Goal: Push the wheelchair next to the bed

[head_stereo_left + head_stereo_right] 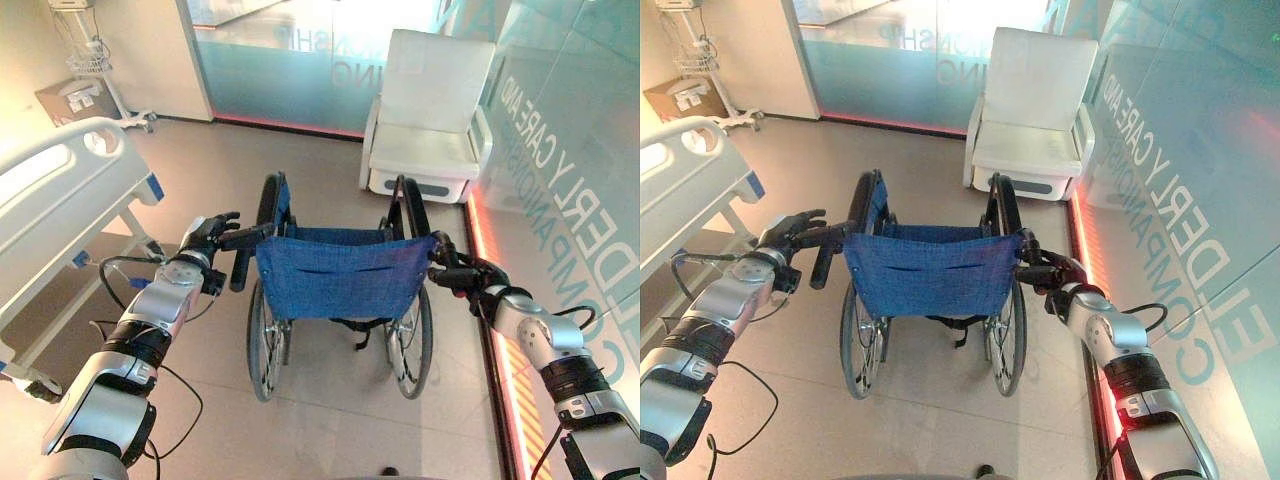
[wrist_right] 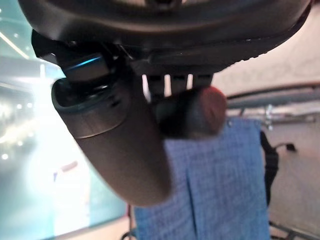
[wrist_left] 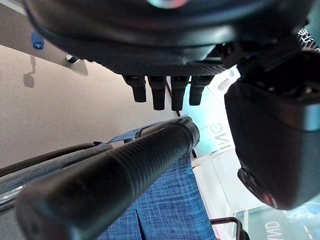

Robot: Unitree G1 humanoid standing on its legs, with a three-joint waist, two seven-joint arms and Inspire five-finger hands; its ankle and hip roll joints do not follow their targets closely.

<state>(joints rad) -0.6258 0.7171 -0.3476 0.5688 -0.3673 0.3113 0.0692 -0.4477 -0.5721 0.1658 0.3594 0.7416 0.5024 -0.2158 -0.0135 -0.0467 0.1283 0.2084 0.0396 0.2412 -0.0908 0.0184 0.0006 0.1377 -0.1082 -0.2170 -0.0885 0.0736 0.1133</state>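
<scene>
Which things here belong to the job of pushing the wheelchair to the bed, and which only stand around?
Belong to the job:
- wheelchair, blue back facing the robot
- bed, on the robot's left
- left hand, open at the left push handle
- right hand, curled round the right push handle

Only standing around:
- white armchair by the glass wall
- wheeled stand in the far corner

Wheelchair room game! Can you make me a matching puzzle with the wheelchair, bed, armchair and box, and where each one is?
Things:
1. wheelchair
2. bed
3. armchair
4. box

Places:
A. far left corner
B. by the glass wall, beyond the wheelchair
C. middle of the floor, seat back blue
D. along the left side

Pairs: 1-C, 2-D, 3-B, 4-A
</scene>
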